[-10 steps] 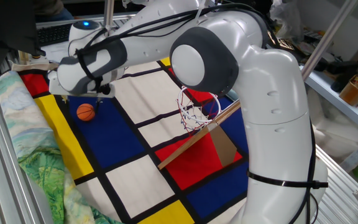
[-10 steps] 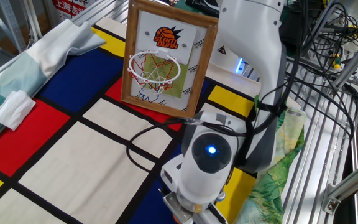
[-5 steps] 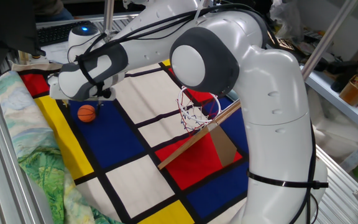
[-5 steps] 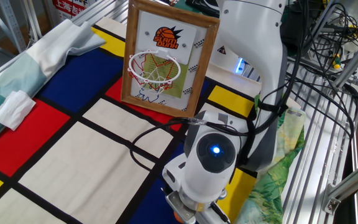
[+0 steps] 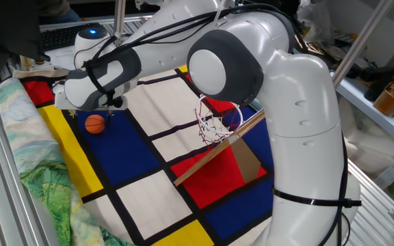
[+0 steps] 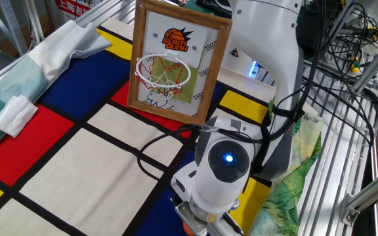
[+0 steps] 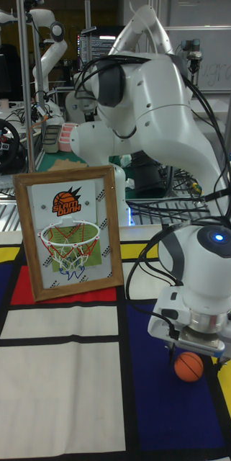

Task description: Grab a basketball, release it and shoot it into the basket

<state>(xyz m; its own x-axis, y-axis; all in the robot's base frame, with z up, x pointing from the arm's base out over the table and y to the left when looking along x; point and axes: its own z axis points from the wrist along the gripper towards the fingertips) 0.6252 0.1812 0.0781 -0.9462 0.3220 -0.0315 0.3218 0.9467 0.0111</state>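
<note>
The gripper [image 7: 178, 347] is down around the basketball [image 7: 189, 366], which is sitting on a blue panel of the checkered cloth [image 5: 149, 198], well apart from the hoop [image 7: 70, 239]. Its jaws are parted. An off-centre grasp risks knocking the ball rolling away.

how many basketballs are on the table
1. The basketball sits on a blue panel of the cloth, between the fingers of the end effector. Another could be hidden behind the arm.
</note>
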